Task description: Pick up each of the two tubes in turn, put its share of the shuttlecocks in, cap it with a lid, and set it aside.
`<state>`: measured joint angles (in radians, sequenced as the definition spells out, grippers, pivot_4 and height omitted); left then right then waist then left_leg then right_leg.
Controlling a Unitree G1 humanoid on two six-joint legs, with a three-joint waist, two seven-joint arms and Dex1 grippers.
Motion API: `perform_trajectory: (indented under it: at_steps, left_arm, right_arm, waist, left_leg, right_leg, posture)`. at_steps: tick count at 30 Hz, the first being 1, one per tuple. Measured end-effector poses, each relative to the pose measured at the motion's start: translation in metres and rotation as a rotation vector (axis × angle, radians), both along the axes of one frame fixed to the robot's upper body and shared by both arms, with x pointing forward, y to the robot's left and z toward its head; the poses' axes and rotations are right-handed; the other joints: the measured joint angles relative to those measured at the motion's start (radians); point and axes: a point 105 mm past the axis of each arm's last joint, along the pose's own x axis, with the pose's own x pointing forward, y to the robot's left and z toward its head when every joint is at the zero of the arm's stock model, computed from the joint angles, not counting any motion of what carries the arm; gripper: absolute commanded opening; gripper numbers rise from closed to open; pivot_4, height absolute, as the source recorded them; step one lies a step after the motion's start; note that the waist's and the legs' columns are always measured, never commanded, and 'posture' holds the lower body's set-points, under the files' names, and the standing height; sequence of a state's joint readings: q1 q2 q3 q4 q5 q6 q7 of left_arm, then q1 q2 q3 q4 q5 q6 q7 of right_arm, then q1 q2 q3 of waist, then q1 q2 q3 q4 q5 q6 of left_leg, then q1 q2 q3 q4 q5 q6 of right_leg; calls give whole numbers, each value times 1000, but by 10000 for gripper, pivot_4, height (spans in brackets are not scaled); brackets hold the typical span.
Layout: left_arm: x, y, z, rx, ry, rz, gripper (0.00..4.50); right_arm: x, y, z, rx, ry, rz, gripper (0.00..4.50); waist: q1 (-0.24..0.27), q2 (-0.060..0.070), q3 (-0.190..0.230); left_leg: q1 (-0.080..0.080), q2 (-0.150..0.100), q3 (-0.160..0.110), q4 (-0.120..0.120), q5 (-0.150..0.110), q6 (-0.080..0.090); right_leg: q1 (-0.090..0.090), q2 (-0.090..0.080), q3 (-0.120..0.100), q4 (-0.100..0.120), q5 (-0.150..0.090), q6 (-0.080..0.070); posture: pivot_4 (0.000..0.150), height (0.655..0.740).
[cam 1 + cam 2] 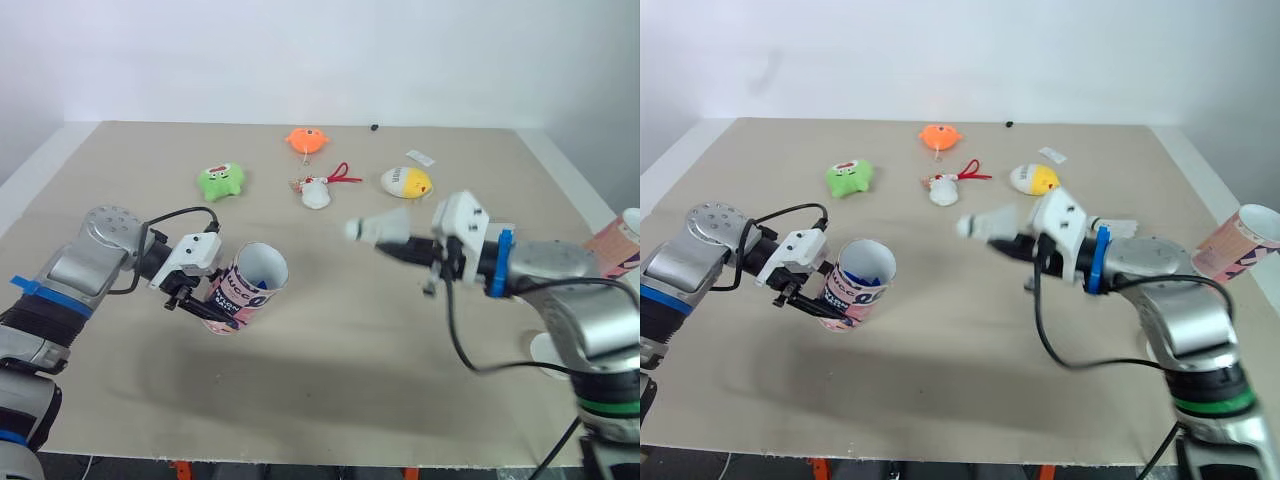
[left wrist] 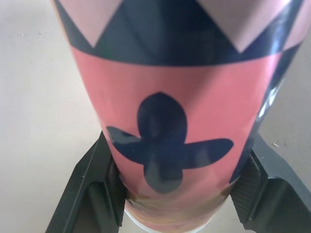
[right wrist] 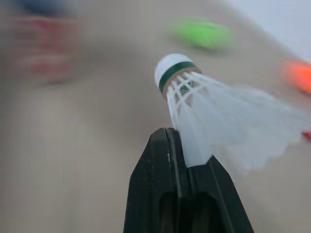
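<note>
My left gripper [image 1: 205,300] is shut on a pink and navy tube [image 1: 247,287], held tilted above the table with its open mouth facing up and to the right. In the left wrist view both fingers [image 2: 92,187] press against the tube's sides [image 2: 165,121]. My right gripper [image 1: 390,243] is shut on a white shuttlecock [image 1: 368,229], held by its feathers in mid-air to the right of the tube, cork pointing left. The right wrist view shows the shuttlecock [image 3: 204,104] pinched at the feather skirt. A second pink tube [image 1: 618,243] lies at the far right edge.
Soft toys lie at the back of the table: green [image 1: 221,181], orange [image 1: 307,139], white with a red cord [image 1: 317,192], and yellow-white [image 1: 406,182]. A white round lid [image 1: 548,349] sits near my right arm. Another white shuttlecock [image 1: 1118,228] lies behind my right wrist.
</note>
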<state>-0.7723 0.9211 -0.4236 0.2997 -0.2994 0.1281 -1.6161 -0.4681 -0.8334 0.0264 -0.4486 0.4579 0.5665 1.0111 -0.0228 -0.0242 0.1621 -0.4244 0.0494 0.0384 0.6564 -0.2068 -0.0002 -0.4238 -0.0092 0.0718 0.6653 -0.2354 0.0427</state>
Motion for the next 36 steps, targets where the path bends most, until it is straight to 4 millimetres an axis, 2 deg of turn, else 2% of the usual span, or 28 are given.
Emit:
perform_trajectory:
  at_steps: [1, 4, 7, 11, 14, 18, 21, 24, 26, 27, 30, 31, 32, 33, 36]
  left_arm:
    - [0, 0, 0, 2, -1, 0, 23859]
    - [3, 0, 1, 13, -2, 3, 23859]
    - [4, -1, 1, 14, -1, 1, 23859]
    - [4, -3, 1, 13, 1, -7, 23859]
    - [4, -3, 2, 11, 0, -8, 23859]
    - [4, -4, 1, 10, 0, -5, 23859]
    - [4, -6, 0, -2, -4, -3, 23859]
    - [4, -7, 0, -11, -5, -1, 23859]
    - [4, -7, 0, -14, -7, -1, 23859]
    - [4, -7, 0, -15, -9, -1, 23859]
    - [3, -10, 0, -11, -19, -12, 23859]
    - [3, -10, -1, -11, -19, -12, 23859]
    - [3, -10, -1, -14, -21, -10, 23859]
    - [3, -10, -1, -19, -18, -5, 23859]
    - [3, -10, -1, -23, -14, 0, 23859]
  right_arm:
    - [-1, 1, 0, -9, 0, 12, 584]
    - [-12, 23, 4, -100, -28, 159, 584]
    - [-13, 46, 17, -143, -113, 246, 584]
    - [-7, 64, 22, -187, -158, 315, 584]
    - [-6, 73, 24, -215, -194, 359, 584]
    - [-1, 81, 14, -260, -206, 392, 584]
    - [3, 94, 17, -273, -237, 420, 584]
    - [5, 97, 21, -291, -264, 431, 584]
    - [9, 97, 18, -306, -255, 427, 7770]
    - [9, 97, 15, -315, -246, 430, 9034]
    - [7, 99, 17, -321, -248, 448, 21951]
    - [7, 99, 18, -321, -247, 450, 25010]
    - [4, 96, 18, -321, -227, 465, 30745]
    - [-2, 94, 18, -321, -200, 490, 33546]
    - [-10, 90, 20, -303, -157, 512, 33546]
  waist:
    - [0, 1, 0]
    - [-2, 1, 1]
    - [-2, 1, 1]
    - [0, 1, 1]
    - [2, 1, 1]
    - [1, 1, 1]
    - [2, 1, 1]
    - [6, 1, 1]
    - [6, 1, 1]
    - [6, 1, 1]
    - [6, 1, 1]
    - [6, 1, 1]
    - [6, 1, 1]
    - [6, 1, 1]
    - [7, 1, 1]
  left_leg:
    - [0, 0, 0, 0, 0, 0]
    - [1, 0, 1, 1, 2, 2]
    - [1, 1, 2, 1, 4, 3]
    - [-1, 1, 3, 0, 3, 2]
    - [-2, 1, 2, 0, 3, 3]
    - [-1, 1, 2, 0, 3, 3]
    - [0, 1, 2, 0, 3, 3]
    - [-1, 0, 2, 1, 3, 3]
    - [-1, -1, 3, 1, 3, 2]
    - [-1, -1, 3, 1, 3, 3]
    - [-1, -1, 2, 1, 3, 3]
    - [-1, -1, 2, 1, 3, 2]
    - [-1, -1, 2, 1, 3, 3]
    - [-1, -1, 2, 1, 3, 3]
    - [-1, -2, 2, 1, 3, 2]
  right_leg:
    - [0, 0, 0, 0, 0, -1]
    - [-1, 0, 1, 0, 2, -5]
    - [-2, 0, 1, 1, 3, -6]
    - [-3, 0, 2, 1, 1, -6]
    - [-3, 0, 1, 1, 0, -5]
    - [-3, 0, 1, 1, 1, -6]
    - [-3, 0, 1, 2, 1, -6]
    - [-2, -1, 1, 2, 1, -5]
    - [-2, -2, 1, 2, 0, -4]
    - [-2, -2, 1, 2, 0, -4]
    - [-2, -2, 1, 2, 0, -4]
    - [-2, -2, 1, 2, 0, -4]
    - [-2, -2, 1, 2, 0, -4]
    - [-2, -2, 1, 2, 0, -4]
    - [-1, -3, 1, 2, 0, -4]
  posture:
    - [1500, 7400]
    - [1500, 7400]
    - [1500, 7400]
    - [1500, 7400]
    - [1500, 7400]
    - [1500, 7400]
    - [1500, 7400]
    - [1500, 7400]
    - [1500, 7400]
    - [1500, 7400]
    - [1500, 7400]
    - [1500, 7400]
    - [1500, 7400]
    - [1500, 7400]
    - [1500, 7400]
